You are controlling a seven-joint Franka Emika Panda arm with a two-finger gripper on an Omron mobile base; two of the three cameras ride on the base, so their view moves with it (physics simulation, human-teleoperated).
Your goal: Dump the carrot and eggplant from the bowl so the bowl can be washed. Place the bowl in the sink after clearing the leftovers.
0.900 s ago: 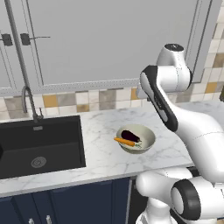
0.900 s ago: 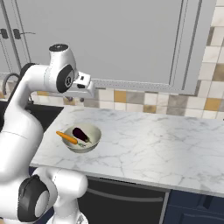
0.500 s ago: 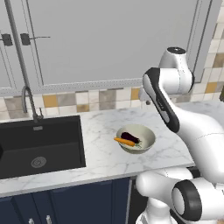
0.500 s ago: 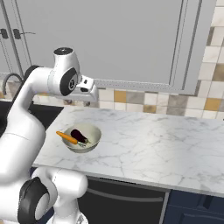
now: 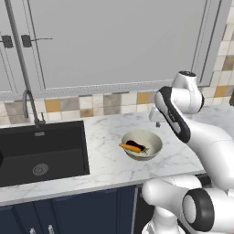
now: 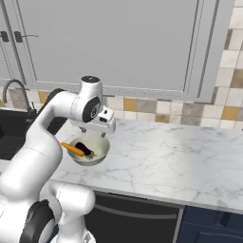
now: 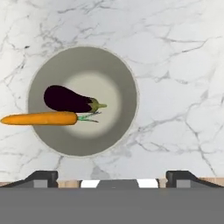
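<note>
Hand [image 7: 112, 176] sits above the worktop [image 7: 183, 65], looking straight down; its two dark finger tips [image 7: 41, 177] stand wide apart at the bottom of the hand view, nothing between them. Hand empty.

Just beyond the tips: the bowl [image 7: 83, 101], upright on the marble, offset toward the tip on that view's left side rather than centred in the gap. Inside it the eggplant [image 7: 70, 99] and the carrot [image 7: 41, 118] lie side by side, touching, long axes parallel and running across the view, roughly along the line joining the two tips. Carrot's thin end overhangs the rim on the side away from centre; green ends of both point to the bowl's middle.

Judgement: a rim grasp needs the hand to descend and shift toward the bowl; the bare near rim looks the clearer place to pinch.

Farther off, in the left base view, the sink [image 5: 43, 151] lies well apart from the bowl [image 5: 142, 144], toward the robot's left, faucet [image 5: 31, 107] behind it.

Hard to make out: in the left base view the arm partly covers the hand; the sink is cut off at the frame edge.
</note>
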